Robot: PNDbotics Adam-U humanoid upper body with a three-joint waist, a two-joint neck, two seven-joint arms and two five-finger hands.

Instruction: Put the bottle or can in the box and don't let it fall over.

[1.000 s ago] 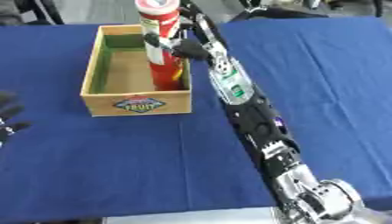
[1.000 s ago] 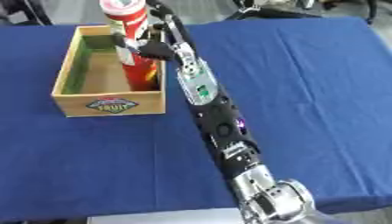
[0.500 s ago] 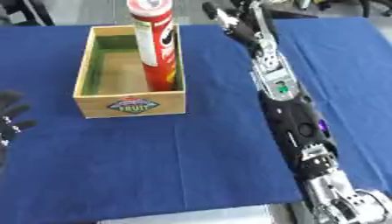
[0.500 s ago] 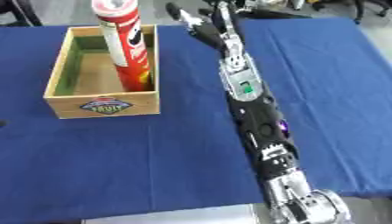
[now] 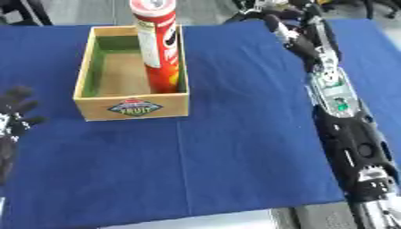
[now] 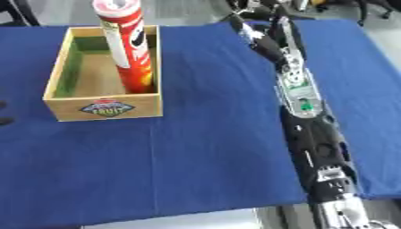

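A tall red can [image 5: 159,44] with a white label stands upright inside the wooden box [image 5: 133,109], against its right wall. Nothing is touching it. My right hand [image 5: 283,27] hovers over the far right part of the blue table, well to the right of the box, with fingers spread and holding nothing. My left hand [image 5: 14,115] hovers open at the left edge, fingers up, level with the box's front.
A blue cloth [image 5: 235,147] covers the table. The box has a green inner wall and a fruit label on its front. My right forearm [image 6: 301,107] stretches from the lower right up the right side. Dark chair parts show beyond the far edge.
My right hand has let go of the can and drawn away to the right. The can stays standing in the box. The camera has shifted a little.
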